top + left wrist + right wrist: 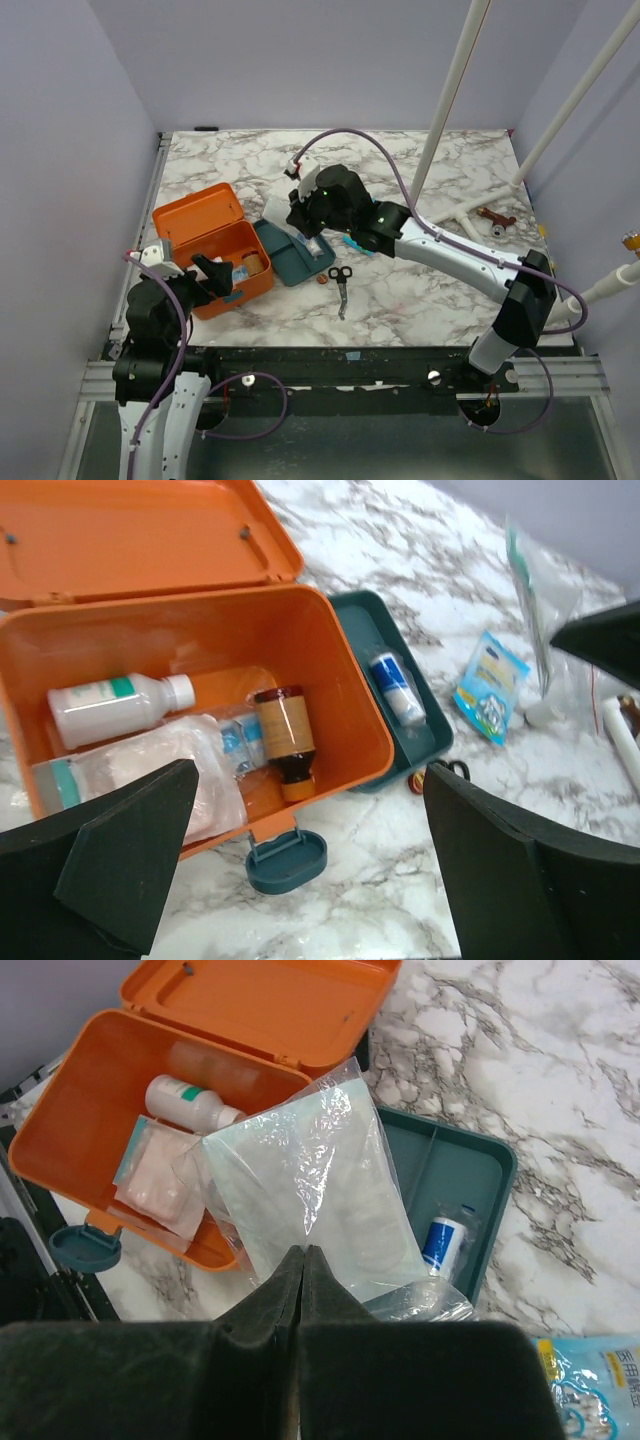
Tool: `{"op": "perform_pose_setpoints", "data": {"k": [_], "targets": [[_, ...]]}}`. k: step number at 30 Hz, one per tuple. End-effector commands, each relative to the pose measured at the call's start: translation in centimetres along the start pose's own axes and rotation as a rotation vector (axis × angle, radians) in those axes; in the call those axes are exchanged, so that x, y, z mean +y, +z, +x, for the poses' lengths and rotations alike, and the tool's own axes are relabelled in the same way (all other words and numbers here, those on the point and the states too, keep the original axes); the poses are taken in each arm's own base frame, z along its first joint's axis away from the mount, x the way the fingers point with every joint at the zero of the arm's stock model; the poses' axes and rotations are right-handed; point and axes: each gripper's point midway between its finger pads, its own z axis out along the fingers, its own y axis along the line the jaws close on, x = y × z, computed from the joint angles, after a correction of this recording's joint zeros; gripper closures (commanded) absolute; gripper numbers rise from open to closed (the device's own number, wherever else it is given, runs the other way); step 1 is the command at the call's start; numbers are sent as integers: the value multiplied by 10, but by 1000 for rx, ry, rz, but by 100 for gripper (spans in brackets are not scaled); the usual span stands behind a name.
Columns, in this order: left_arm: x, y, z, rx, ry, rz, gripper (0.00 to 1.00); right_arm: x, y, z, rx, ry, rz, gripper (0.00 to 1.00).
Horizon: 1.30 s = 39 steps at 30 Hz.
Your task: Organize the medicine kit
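Observation:
The orange medicine kit lies open at the left with its lid tipped back. Inside it are a white bottle, a brown bottle and a pinkish pouch. My left gripper is open just in front of the kit, over its teal latch, holding nothing. Above the teal tray hangs a clear plastic bag with a pale green sheet inside. My right gripper is shut on its edge.
A blue-and-white roll lies in the tray. To the right of the tray lie a blue packet, black scissors and a small red piece. White pipes and a brown tool stand at the back right.

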Motion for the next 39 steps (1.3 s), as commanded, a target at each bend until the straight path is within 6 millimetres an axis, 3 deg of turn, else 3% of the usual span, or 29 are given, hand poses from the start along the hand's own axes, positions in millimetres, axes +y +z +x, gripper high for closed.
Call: {"op": "perform_pose_setpoints", "data": {"k": [1, 9, 17, 21, 25, 32, 35, 39], "targets": [[23, -24, -29, -203, -62, -134, 2, 47, 10, -4, -15, -90, -144, 99], [35, -34, -35, -267, -110, -195, 2, 106, 46, 14, -1, -223, -295, 99], [44, -41, -38, -304, -153, -243, 2, 127, 86, 38, 58, -297, -374, 99], [58, -45, -40, -341, -208, -320, 1, 126, 107, 58, 121, -335, -379, 99], [59, -47, -40, -350, -215, -321, 1, 120, 122, 79, 182, -367, -367, 99], [57, -47, -40, -349, -211, -309, 2, 101, 123, 115, 271, -465, -336, 99], [56, -46, -40, -347, -208, -301, 1, 99, 120, 113, 276, -469, -319, 85], [53, -45, -40, -343, -202, -289, 1, 100, 113, 92, 237, -443, -302, 66]]}}
